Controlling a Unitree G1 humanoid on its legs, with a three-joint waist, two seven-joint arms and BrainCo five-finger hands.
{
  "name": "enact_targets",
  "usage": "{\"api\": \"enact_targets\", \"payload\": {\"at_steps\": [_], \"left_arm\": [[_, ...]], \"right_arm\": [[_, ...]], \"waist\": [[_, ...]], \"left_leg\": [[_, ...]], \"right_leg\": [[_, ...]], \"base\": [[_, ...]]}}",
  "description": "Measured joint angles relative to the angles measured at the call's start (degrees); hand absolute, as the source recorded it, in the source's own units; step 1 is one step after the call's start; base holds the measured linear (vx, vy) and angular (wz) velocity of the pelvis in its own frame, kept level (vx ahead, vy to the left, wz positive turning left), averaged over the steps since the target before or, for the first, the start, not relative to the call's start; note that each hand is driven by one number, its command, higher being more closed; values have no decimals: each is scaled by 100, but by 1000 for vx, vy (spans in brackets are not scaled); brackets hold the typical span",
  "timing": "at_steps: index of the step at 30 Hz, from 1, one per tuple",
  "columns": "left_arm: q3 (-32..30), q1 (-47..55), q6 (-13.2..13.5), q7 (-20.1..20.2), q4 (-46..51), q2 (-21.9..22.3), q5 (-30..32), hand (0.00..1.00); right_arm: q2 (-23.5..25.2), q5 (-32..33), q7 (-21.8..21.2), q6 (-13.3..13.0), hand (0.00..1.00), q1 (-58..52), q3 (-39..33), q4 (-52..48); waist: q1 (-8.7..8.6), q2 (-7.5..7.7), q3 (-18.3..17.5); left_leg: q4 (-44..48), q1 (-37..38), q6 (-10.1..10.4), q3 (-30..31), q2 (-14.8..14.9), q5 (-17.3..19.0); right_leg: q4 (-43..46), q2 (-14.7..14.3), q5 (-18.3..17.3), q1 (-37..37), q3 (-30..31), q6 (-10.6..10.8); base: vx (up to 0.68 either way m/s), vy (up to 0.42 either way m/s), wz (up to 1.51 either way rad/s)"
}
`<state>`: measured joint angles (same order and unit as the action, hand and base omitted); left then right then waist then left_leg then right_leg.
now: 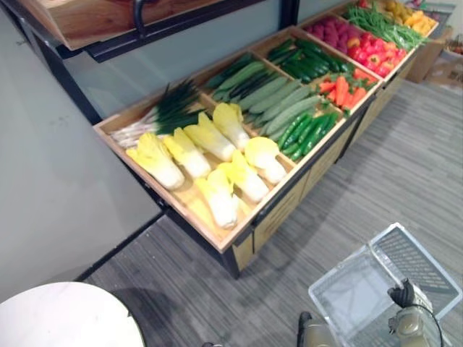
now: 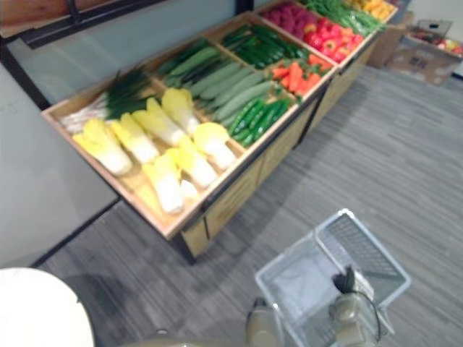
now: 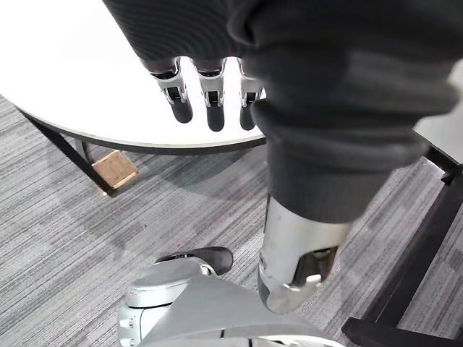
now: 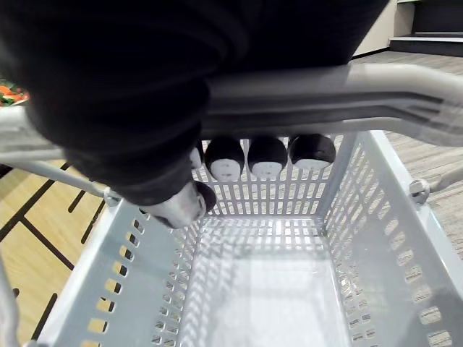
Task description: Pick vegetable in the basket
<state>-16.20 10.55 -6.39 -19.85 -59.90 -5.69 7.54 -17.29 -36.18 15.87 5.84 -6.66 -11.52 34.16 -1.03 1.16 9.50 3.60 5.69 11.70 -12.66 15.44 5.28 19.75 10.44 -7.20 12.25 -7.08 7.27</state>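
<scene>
clutching the basket handle (image 4: 347, 97) at lower right, the right robot hand (image 4: 266, 157) is taken, so the left robot hand (image 3: 215, 108), fingers straight and empty, looks nearer the cabbages (image 1: 210, 139) lying slantwise on the bench (image 1: 278, 215), up and ahead at centre-left of the frame.

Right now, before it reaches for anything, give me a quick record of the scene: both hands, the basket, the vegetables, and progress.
right hand: curled round the handle of the basket
left hand: open, holding nothing, white round table past its fingers
basket: grey perforated plastic, no vegetable inside
stand: wooden compartments, beyond the basket
nearest vegetables: cabbages, with green onions behind and cucumbers alongside
progress: nothing picked yet
</scene>
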Motion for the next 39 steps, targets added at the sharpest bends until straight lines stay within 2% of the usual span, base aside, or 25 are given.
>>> {"api": "enact_targets", "payload": {"at_steps": [2,4,5,6,7,9,10,11,12,13,14,15,16,17,20,21,24,33,39], "left_arm": [[1,2,-1,2,-80,-7,-1,0],[9,13,-11,12,-182,10,-2,0],[16,52,-5,14,-174,55,-3,0],[32,62,-2,28,-176,103,-7,0],[57,78,-2,43,-178,124,-13,0],[156,98,5,93,-177,174,-37,0],[191,88,8,101,-176,172,-41,0],[246,79,11,108,-177,178,-44,0],[243,106,8,114,-184,216,-44,0],[242,118,8,116,-202,246,-44,0],[216,71,-4,129,-303,179,-44,0],[218,100,2,129,-322,143,-43,0],[218,125,0,130,-326,99,-44,0],[222,168,-7,143,-346,115,-45,0],[234,290,0,161,-341,162,-41,0],[237,244,5,163,-333,154,-39,0],[247,191,10,163,-329,131,5,0],[305,28,1,163,-288,60,50,0],[499,26,0,162,-290,35,238,0]], "right_arm": [[0,10,0,-11,100,-85,-1,1],[-2,13,0,-23,100,-123,-15,10],[-24,14,1,-44,100,-203,-77,5],[-88,16,1,-56,100,-284,-172,4],[-134,17,2,-55,100,-322,-196,5],[-261,20,1,-46,100,-388,-308,5],[-262,20,1,-40,100,-389,-333,5],[-265,22,0,-32,100,-403,-340,5],[-288,23,1,-31,100,-406,-342,-1],[-330,23,1,-32,100,-407,-346,-8],[-194,31,-14,3,100,-326,-371,72],[-127,26,-12,-20,100,-358,-366,40],[-130,25,-10,-23,100,-375,-378,38],[-163,25,-9,-16,100,-374,-416,53],[-199,26,12,-6,100,-405,-436,51],[-198,27,11,-5,100,-442,-435,71],[-197,26,8,1,100,-422,-423,101],[-188,27,9,-1,100,-314,-381,292],[-173,27,10,0,100,-373,-379,324]], "waist": [[-24,-14,-21],[-27,35,-21],[-28,80,-31],[-27,98,-15],[-26,100,-12],[-41,-64,-67],[-44,-75,-67],[-40,-88,-65],[-37,-174,-78],[-36,-291,-94],[-1,-272,-103],[-35,-176,-92],[-44,-89,-83],[-24,-86,-73],[-51,-149,-251],[-49,-250,-307],[-48,-342,-357],[-47,-138,-365],[-52,-102,-393]], "left_leg": [[361,-260,-1,120,70,1],[1070,-662,-293,104,49,-198],[1351,-818,-572,56,-54,-486],[1462,-870,-584,19,-145,-736],[1452,-867,-605,1,-185,-798],[1278,-833,-580,-57,-278,-836],[1194,-820,-563,-57,-325,-822],[907,-727,-447,-47,-443,-694],[494,-569,-349,76,-594,-315],[268,-491,-427,162,-629,14],[99,-451,-484,178,-678,122],[68,-409,-501,182,-733,135],[55,-343,-497,156,-814,135],[93,-285,-487,72,-862,134],[69,-223,-442,-79,-892,238],[85,-153,-416,-96,-902,253],[137,-131,-440,-73,-851,272],[161,-41,-398,-159,-799,391],[157,-6,-383,-296,-768,401]], "right_leg": [[-172,-20,2,-108,-220,-3],[-514,82,46,-322,-384,18],[-841,171,124,-548,-466,44],[-1136,249,223,-758,-516,55],[-1256,262,268,-824,-519,67],[-1591,303,465,-958,-515,92],[-1642,311,514,-950,-511,111],[-1793,334,643,-950,-495,156],[-1990,267,791,-956,-490,207],[-2116,157,884,-962,-493,231],[-2295,184,1077,-1043,-400,232],[-2227,141,1125,-1063,-318,231],[-2252,158,1217,-1093,-214,144],[-2312,194,1346,-1161,-116,176],[-2506,204,1377,-1218,12,184],[-2510,179,1391,-1221,55,200],[-2514,108,1404,-1221,109,215],[-2566,33,1404,-1223,257,213],[-2577,-13,1408,-1127,395,208]], "base": [[-84,-30,30],[-90,-42,26],[-82,-99,27],[-63,-89,25],[-69,-51,22],[-82,25,12],[-93,53,5],[-76,80,-5],[-61,110,-11],[-33,165,-27],[6,106,-17],[41,78,-19],[64,16,-14],[62,53,-35],[118,39,-29],[134,18,-17],[162,-1,-13],[46,0,-10],[-23,-18,-14]]}}
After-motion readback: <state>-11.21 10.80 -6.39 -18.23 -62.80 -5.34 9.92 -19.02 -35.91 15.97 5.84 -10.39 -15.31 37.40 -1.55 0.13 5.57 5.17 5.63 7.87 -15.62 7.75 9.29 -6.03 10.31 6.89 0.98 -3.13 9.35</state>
